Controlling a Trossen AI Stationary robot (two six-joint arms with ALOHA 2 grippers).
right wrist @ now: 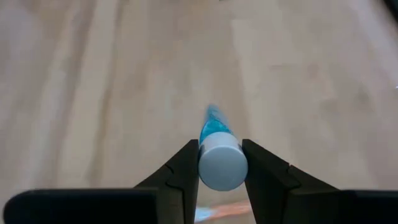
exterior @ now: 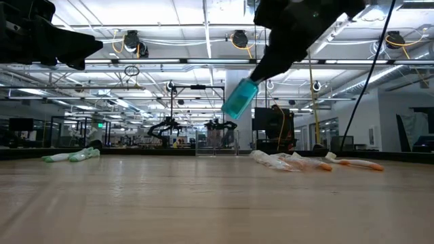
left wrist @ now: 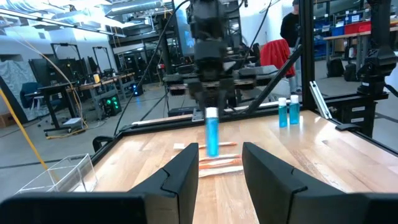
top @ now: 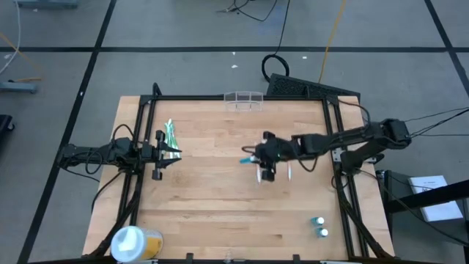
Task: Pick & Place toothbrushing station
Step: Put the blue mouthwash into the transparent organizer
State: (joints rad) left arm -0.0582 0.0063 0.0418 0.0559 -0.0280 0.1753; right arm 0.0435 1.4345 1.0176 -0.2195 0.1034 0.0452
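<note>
The clear plastic holder (top: pixel 243 99) stands at the table's far edge, and also shows in the left wrist view (left wrist: pixel 59 175). No gripper is near it. My right gripper (top: pixel 258 154) is over the table's middle, shut on a blue tube with a white cap (exterior: pixel 239 98). My left gripper (left wrist: pixel 217 171) is open and empty at the table's left (top: pixel 160 155), beside green packets (top: pixel 170 139) that lie flat on the wood. My right gripper pinches the tube's white cap end (right wrist: pixel 221 163) between its two fingers, one on each side of the cap. The fingers come from above, slanting down. The blue body (left wrist: pixel 212 138) hangs below the fingers, tilted, clear of the table.
Orange-and-white packed toothbrushes (exterior: pixel 291 161) lie on the table under and beside my right gripper. Two small blue bottles (top: pixel 319 226) stand at the near right. A round white-and-yellow tub (top: pixel 132 242) sits at the near left corner. A black frame (top: pixel 146 103) rims the table.
</note>
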